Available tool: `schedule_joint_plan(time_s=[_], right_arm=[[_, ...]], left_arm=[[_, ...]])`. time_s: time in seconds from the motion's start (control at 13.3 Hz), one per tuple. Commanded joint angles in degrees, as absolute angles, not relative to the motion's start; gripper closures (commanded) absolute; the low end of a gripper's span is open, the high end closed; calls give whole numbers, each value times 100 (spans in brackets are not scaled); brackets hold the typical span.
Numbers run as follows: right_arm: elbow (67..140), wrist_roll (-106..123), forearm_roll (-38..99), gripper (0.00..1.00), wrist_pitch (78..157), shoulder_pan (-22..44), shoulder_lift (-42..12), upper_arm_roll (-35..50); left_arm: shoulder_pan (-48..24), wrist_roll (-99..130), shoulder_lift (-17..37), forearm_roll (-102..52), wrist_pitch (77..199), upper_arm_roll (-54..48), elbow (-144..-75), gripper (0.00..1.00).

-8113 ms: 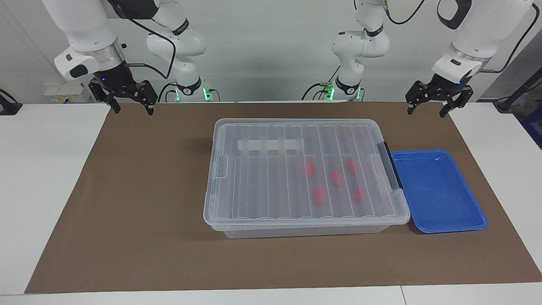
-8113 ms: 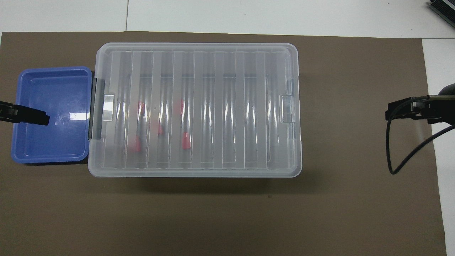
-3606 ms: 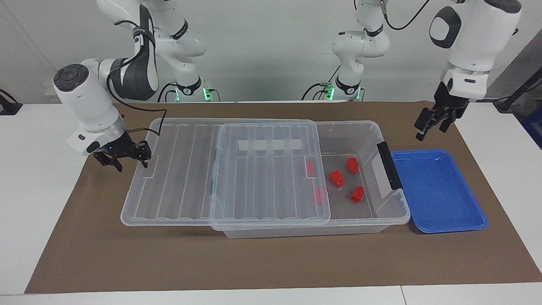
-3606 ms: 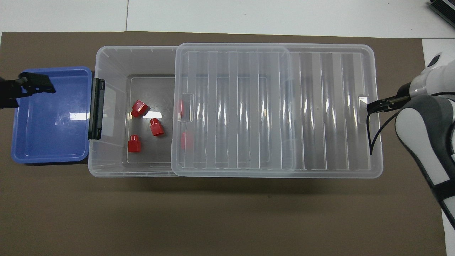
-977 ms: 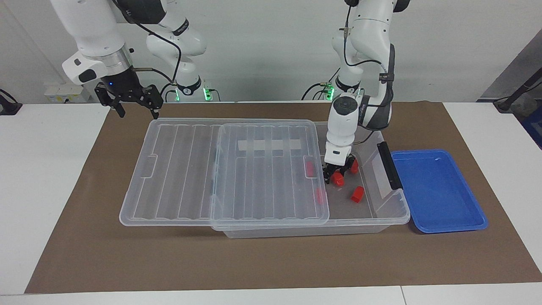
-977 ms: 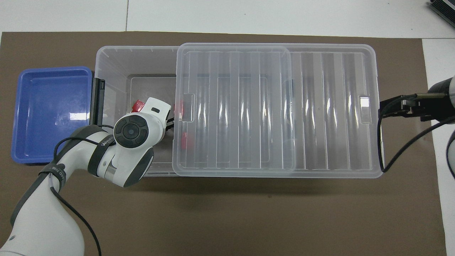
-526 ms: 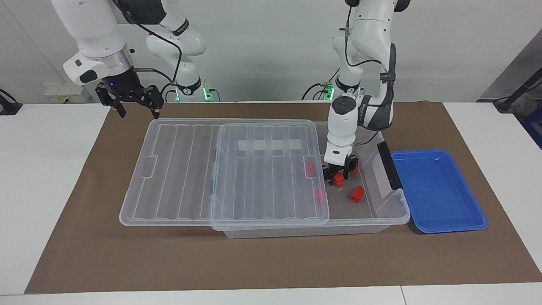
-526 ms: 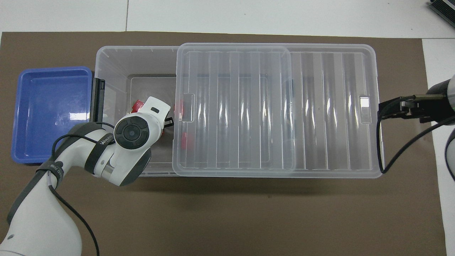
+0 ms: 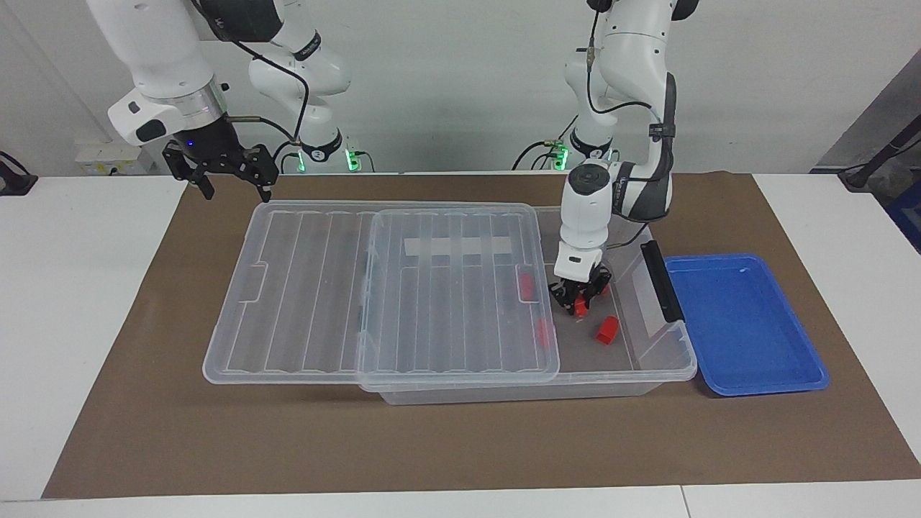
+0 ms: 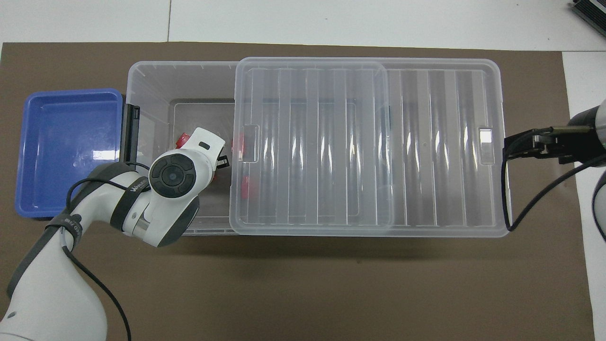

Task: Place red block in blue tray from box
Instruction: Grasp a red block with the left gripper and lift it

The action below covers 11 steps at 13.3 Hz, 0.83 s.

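The clear box (image 9: 669, 363) stands mid-table with its lid (image 9: 381, 288) slid toward the right arm's end, so the end by the blue tray (image 9: 741, 324) is uncovered. My left gripper (image 9: 579, 301) reaches down into that uncovered end and is shut on a red block (image 9: 580, 308) low over the box floor. In the overhead view the left wrist hides this block. A second red block (image 9: 606, 329) lies loose on the floor farther from the robots, and another (image 10: 182, 139) peeks out beside the wrist. My right gripper (image 9: 230, 183) hangs open in the air by the lid's corner, waiting.
Two more red blocks (image 9: 527, 285) (image 9: 543, 332) lie under the lid's edge. A black handle bar (image 9: 660, 280) runs along the box end next to the tray. The blue tray (image 10: 66, 151) holds nothing. A brown mat (image 9: 460, 446) covers the table.
The left gripper's fingers have closed onto the red block they were straddling, and its wrist has come a long way down and across. The right arm has stayed still.
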State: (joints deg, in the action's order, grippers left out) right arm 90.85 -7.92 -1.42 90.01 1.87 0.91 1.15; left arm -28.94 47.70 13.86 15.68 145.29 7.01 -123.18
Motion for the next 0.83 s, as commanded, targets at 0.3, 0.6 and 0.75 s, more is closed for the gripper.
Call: schedule_joint_plan(time_s=[0.3, 0.6, 0.75], right_arm=[[9299, -923, -114, 0, 9017, 105, 211, 149], [9351, -905, -114, 0, 9131, 88, 220, 149], [9378, -905, -114, 1, 9167, 70, 220, 132]], left_arm=[[-2497, 4213, 1310, 1084, 11781, 703, -10076, 100], [-1821, 2869, 1099, 642, 10401, 721, -9151, 100], [-1400, 1965, 950, 572, 9995, 729, -8983, 100]])
